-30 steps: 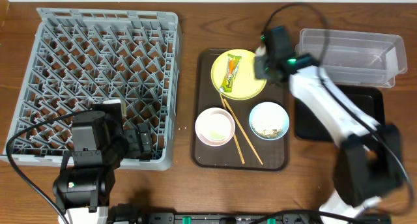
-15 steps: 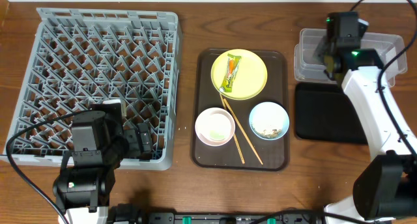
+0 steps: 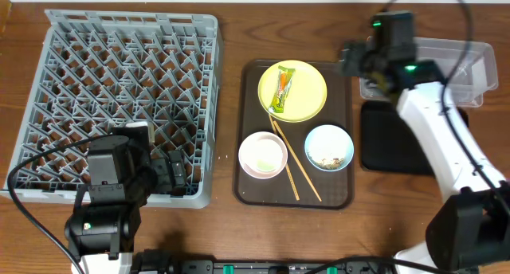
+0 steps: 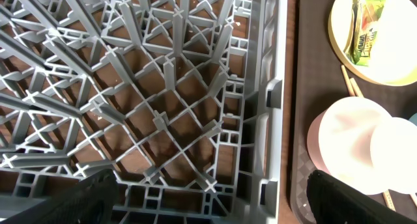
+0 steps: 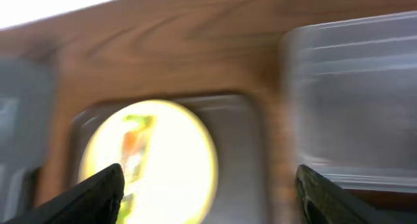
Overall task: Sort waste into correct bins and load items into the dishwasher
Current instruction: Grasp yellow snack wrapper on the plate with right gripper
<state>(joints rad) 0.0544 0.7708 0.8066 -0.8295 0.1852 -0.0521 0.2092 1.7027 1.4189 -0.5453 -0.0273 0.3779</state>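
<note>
My left gripper (image 4: 215,199) hangs over the near right corner of the rack (image 3: 131,20). Its fingers (image 4: 91,193) are spread wide and nothing is between them. The rack fills the left half of the table (image 3: 231,35).

My right gripper (image 3: 351,57) is at the far side, above the far right corner of the brown tray (image 3: 249,174), between the plate (image 3: 307,83) and the tub (image 3: 466,63). That wrist view is smeared. Even so, the two dark fingers (image 5: 85,198) sit in its lower corners, well apart and holding nothing, so this gripper is released too.

The brown tray lies in the middle of the table. The plate sits at its far end, and the wrapper (image 3: 283,91) lies on the plate, pointing near to far. The pink bowl (image 3: 263,154) is on the tray's near left and has something white in it. I cannot tell what that is. The blue bowl (image 3: 329,146) is on the near right, with pale scraps (image 3: 327,156) in its bottom. The chopsticks (image 3: 295,166) run between the two bowls at a slant, from the plate's near edge toward the tray's near right.

The tub stands at the far right of the table. The black tray (image 3: 390,146) lies just near of it, partly under my right arm.
</note>
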